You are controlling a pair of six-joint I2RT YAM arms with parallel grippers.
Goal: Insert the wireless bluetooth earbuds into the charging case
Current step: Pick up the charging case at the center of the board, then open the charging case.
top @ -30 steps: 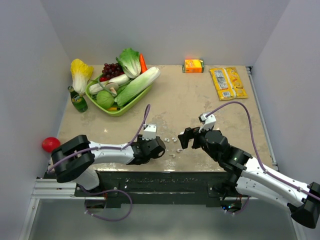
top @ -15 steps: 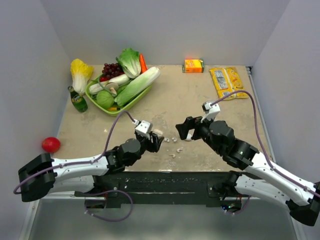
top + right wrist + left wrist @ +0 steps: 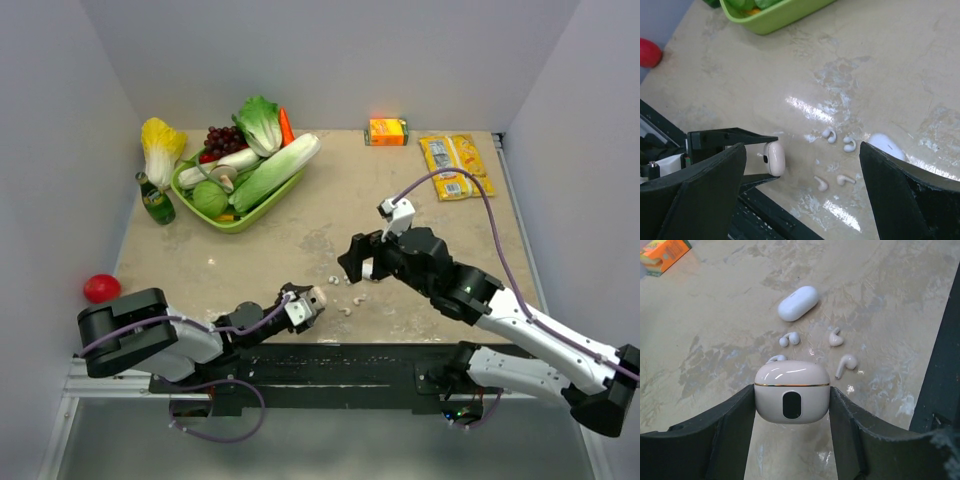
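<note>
You've got the left end effector point(image 3: 792, 400) clamped on the glossy, slick case point(image 3: 792, 385), right end effector point(image 3: 802, 150) wide apart. The earbuds point(image 3: 845, 363) look tiny and light: pinch the stem.

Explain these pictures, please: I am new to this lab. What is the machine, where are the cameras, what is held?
These are two robot arms bolted at the near edge of a table. One picture looks down from above and behind them; the other two come from a camera on each wrist, so the dark shapes at their edges are that arm's own fingers. The left pincer grips a small cream charging case. The right pincer is open and empty, over four tiny white earbuds loose on the table near a white oblong piece. Farther off: a tray of vegetables and an orange carton.
</note>
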